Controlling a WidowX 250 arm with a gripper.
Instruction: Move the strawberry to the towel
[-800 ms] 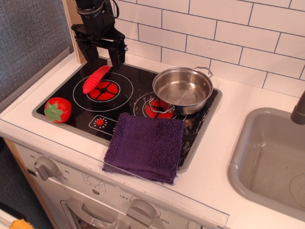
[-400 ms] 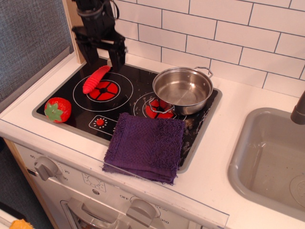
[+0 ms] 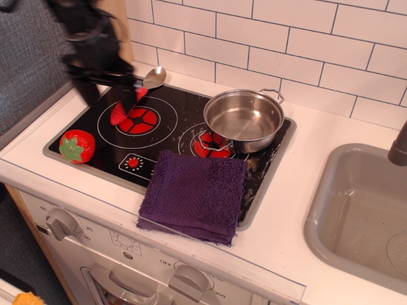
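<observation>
The strawberry (image 3: 77, 146), red with a green cap, lies on the front left corner of the black cooktop (image 3: 170, 135). The dark purple towel (image 3: 194, 194) lies folded over the cooktop's front edge, right of the strawberry. My gripper (image 3: 108, 95) is blurred by motion. It hangs over the back left burner, above and behind the strawberry and apart from it. Its jaws look open and empty. It partly hides the red spoon handle (image 3: 119, 113).
The spoon's metal bowl (image 3: 154, 76) shows at the back of the cooktop. A steel pot (image 3: 245, 119) stands on the right burner behind the towel. A grey sink (image 3: 359, 210) is at the right, and a tiled wall runs behind.
My gripper has swung left and forward from the back of the cooktop, towards the strawberry's side. The spoon's metal bowl has come into view. Strawberry, towel and pot have not moved.
</observation>
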